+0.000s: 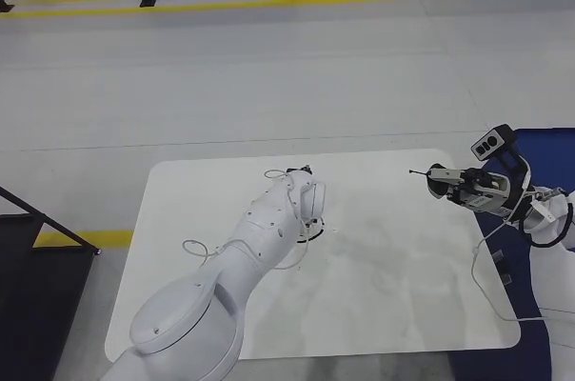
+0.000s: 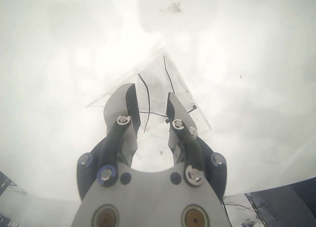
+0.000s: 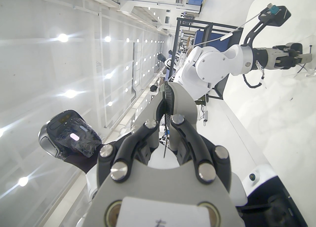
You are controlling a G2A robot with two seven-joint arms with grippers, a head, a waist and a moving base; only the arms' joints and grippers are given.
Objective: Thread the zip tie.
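Note:
My left gripper (image 2: pixel 150 100) hangs open over a clear plastic tray (image 2: pixel 197 116) on the white tabletop (image 1: pixel 392 276). Several thin black zip ties lie in the tray. One zip tie (image 2: pixel 148 97) runs between the open fingers, and another (image 2: pixel 168 74) lies just beyond a fingertip. In the top view this left gripper (image 1: pixel 315 213) points down near the table's middle. My right gripper (image 1: pixel 433 177) is held above the table's right side, shut on a black zip tie (image 1: pixel 417 173) that sticks out towards the left arm. The right wrist view shows that zip tie (image 3: pixel 164 147) edge-on between the closed pads.
A blue surface (image 1: pixel 545 152) lies off the table's right edge under the right arm. A dark rack (image 1: pixel 21 276) stands to the table's left. Bare tabletop lies between the two grippers. A small scrap (image 2: pixel 174 8) rests beyond the tray.

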